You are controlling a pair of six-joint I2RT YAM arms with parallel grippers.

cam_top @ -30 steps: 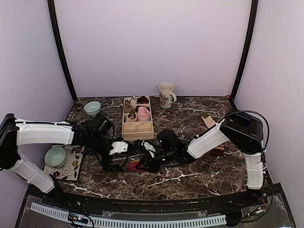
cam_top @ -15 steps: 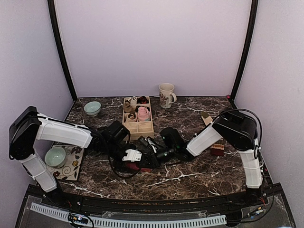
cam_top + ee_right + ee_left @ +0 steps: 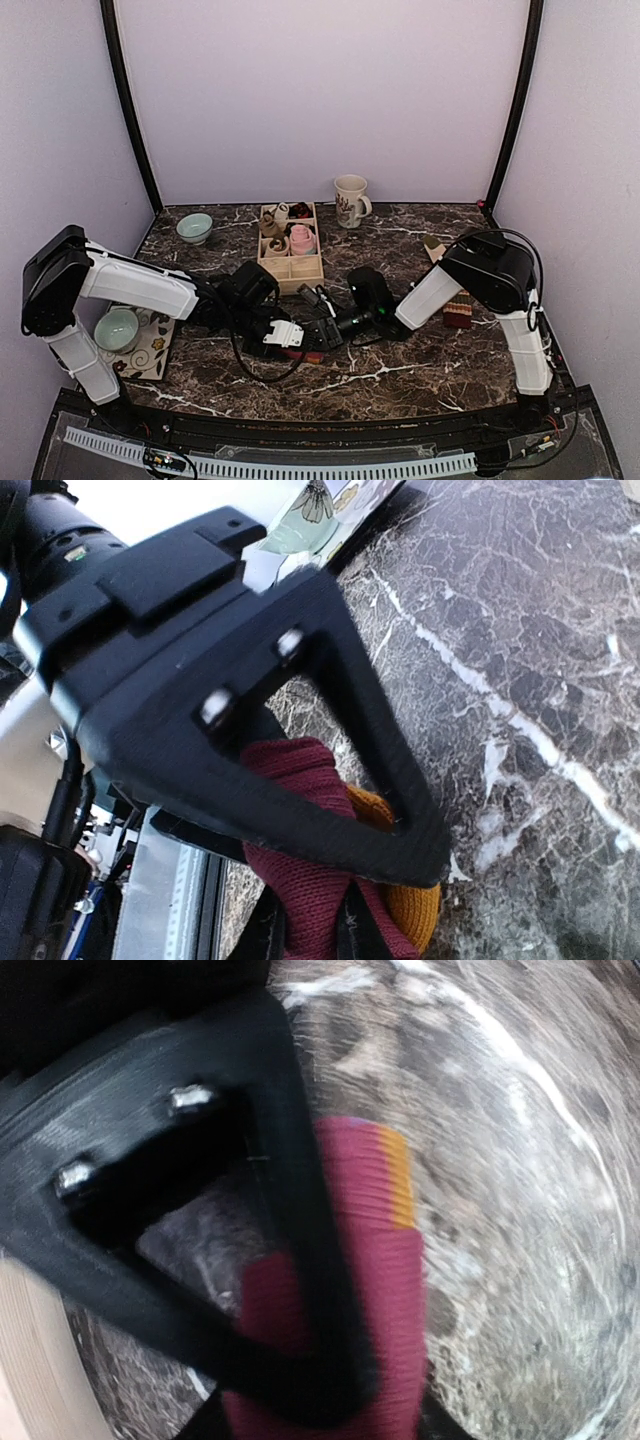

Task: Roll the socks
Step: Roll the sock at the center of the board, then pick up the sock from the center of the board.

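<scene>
The striped maroon and orange knit sock lay on the dark marble-patterned table, near its middle and just in front of the wooden compartment tray, and both arms were down on it! The right gripper had it: the maroon knit was nipped between the two black fingertips, jaws narrow, with the orange band bulging out beside them. That right arm rose from its base at the near right, folded sharply at the elbow, and its white forearm sloped left and low across the table to the sock. From the other side the left arm reached out long and low, its white link slanting rightwards and its wrist dropped close over the tabletop. The left gripper was right at the sock, one black finger lying across the maroon knit in the blurred wrist view, but I couldn't tell whether its jaws were wide or pinching. Well off to the left, a pale green bowl sat on a patterned mat
</scene>
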